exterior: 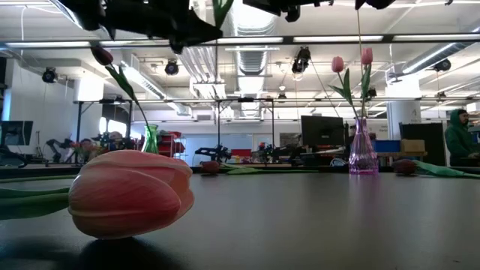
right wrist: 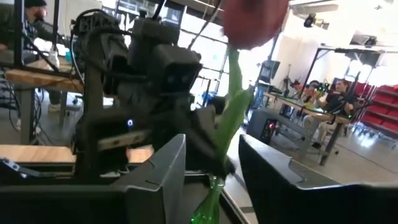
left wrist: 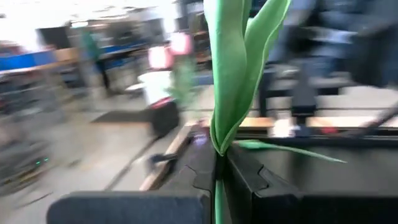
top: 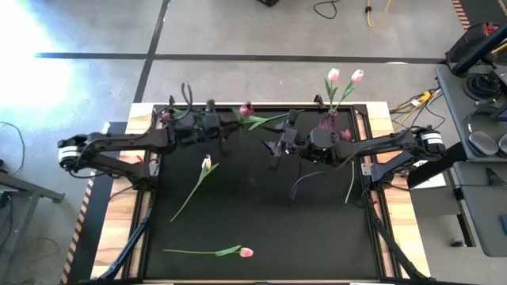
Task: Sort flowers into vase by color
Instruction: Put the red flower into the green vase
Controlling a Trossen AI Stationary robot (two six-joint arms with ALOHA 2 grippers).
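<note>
The bench (top: 261,229) has a black top, and both dark arms reach over its far half.

The left arm comes in from the left. Its left pincer (top: 224,127) is clenched on the green stem of a dark red tulip (top: 246,110), held up above the bench. In the left wrist view the stem and its leaf (left wrist: 233,74) stand up from between the two shut fingers.

The right arm comes in from the right. Its right pincer (top: 277,150) is near the middle of the far half, and its fingers are apart. In the right wrist view the same tulip's stem (right wrist: 231,118) runs up between those spread fingers, which do not squeeze it.

A purple vase (top: 327,120) stands at the far edge, right of the middle, with two pink tulips (top: 345,76) in it.

More flowers lie flat on the bench. A pale tulip (top: 207,164) lies left of the middle. A pink tulip (top: 246,252) lies near the front edge. A loose green stem (top: 350,182) lies on the right side.
</note>
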